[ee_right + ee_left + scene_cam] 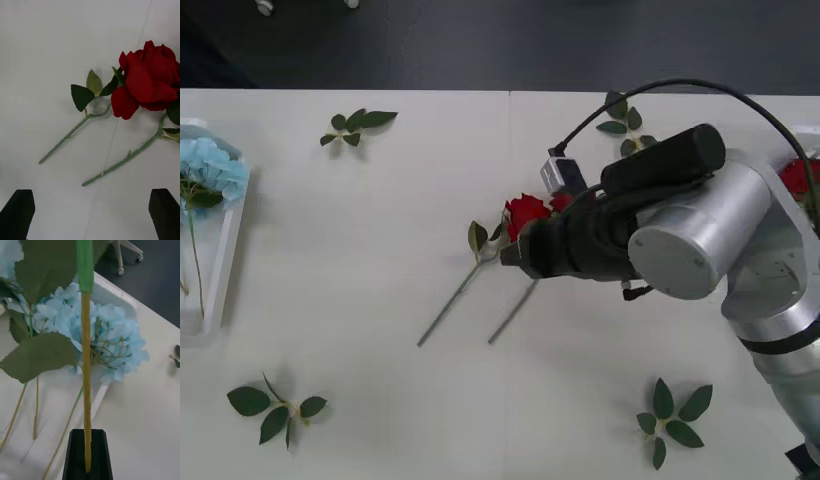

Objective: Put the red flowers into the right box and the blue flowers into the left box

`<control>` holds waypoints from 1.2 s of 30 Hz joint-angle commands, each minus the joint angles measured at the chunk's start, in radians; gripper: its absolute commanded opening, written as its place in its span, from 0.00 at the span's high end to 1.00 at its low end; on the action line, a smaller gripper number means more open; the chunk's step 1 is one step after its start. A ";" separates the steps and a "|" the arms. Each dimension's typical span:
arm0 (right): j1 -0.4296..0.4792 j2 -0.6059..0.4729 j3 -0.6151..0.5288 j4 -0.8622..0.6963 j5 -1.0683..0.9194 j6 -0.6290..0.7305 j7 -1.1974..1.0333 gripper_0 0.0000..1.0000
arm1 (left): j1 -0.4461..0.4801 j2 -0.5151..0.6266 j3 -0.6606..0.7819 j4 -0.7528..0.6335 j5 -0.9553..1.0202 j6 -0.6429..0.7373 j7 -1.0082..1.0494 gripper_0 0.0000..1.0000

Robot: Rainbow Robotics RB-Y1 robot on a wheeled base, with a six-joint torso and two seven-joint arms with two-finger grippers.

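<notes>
Lying beyond right pincer (pixel 90 212): red flowers (pixel 150 80)

red flowers (pixel 150 80) lying on white table (pixel 45 56), hand (pixel 90 213) spread above

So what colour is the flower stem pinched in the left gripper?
Yellowish tan, turning bright green higher up; the stem shows best in the left wrist view.

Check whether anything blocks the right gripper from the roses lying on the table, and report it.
Nothing visible does. The right gripper is open above bare table, and the two red flowers lie just ahead of it, their stems pointing back toward its fingers. The loose leaf sprigs lie well aside.
</notes>
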 commanded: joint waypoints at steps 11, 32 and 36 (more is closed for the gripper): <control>0.021 0.031 0.113 0.036 0.238 -0.010 -0.239 0.11 | -0.173 0.158 -0.054 0.365 -0.217 -0.069 -0.019 0.99; 0.021 0.069 0.111 0.315 0.310 -0.248 -0.228 0.11 | -0.158 0.159 -0.089 0.304 -0.171 0.011 -0.004 0.00; 0.021 0.058 0.123 0.351 0.302 -0.301 -0.240 0.10 | -0.127 0.158 -0.067 0.189 -0.131 0.126 0.009 0.00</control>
